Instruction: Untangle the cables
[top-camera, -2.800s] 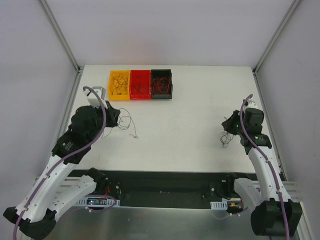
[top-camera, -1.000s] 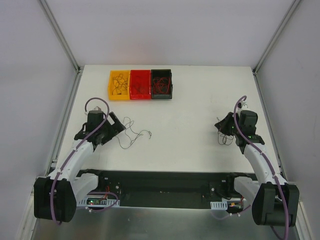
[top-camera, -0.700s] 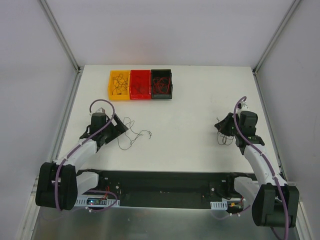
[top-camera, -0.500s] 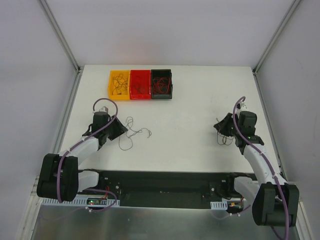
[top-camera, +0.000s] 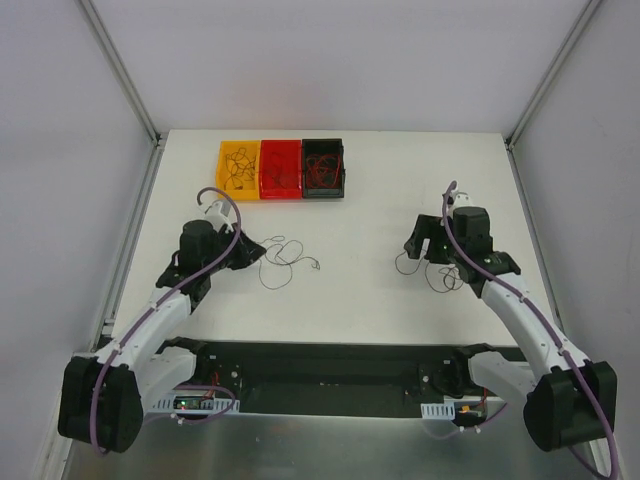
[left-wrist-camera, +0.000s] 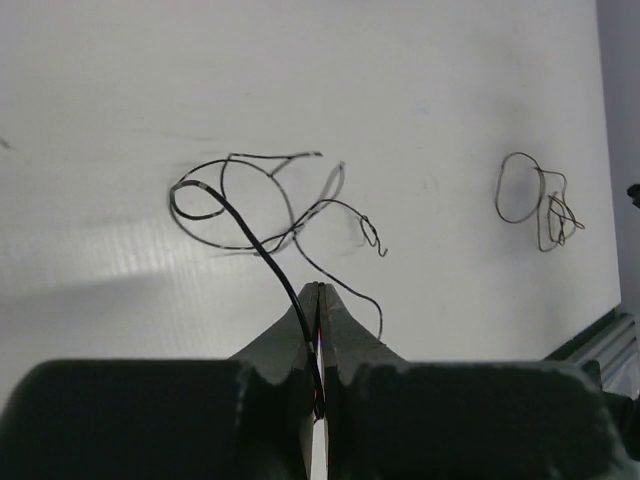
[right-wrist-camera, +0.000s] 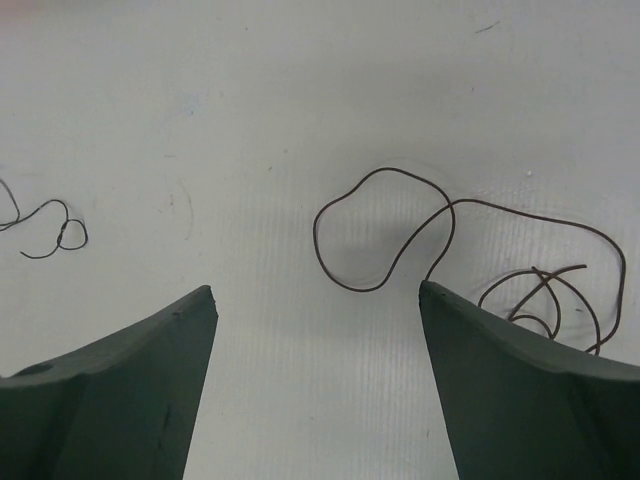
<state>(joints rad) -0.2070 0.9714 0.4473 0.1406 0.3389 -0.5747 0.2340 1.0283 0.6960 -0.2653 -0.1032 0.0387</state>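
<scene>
Left claw (left-wrist-camera: 317, 290) just snapped together, now clamped on black wire (left-wrist-camera: 262, 256); rest of wire curls on table (top-camera: 360, 200) ahead. Right claw (right-wrist-camera: 315, 288) just sprang apart; brown wire (right-wrist-camera: 386, 170) lies free beneath. Wires well apart; separation looks nearly done.

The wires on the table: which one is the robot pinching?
The black wire on the left side: the left gripper is shut on it. The brown wire lies loose by the open right gripper.
</scene>
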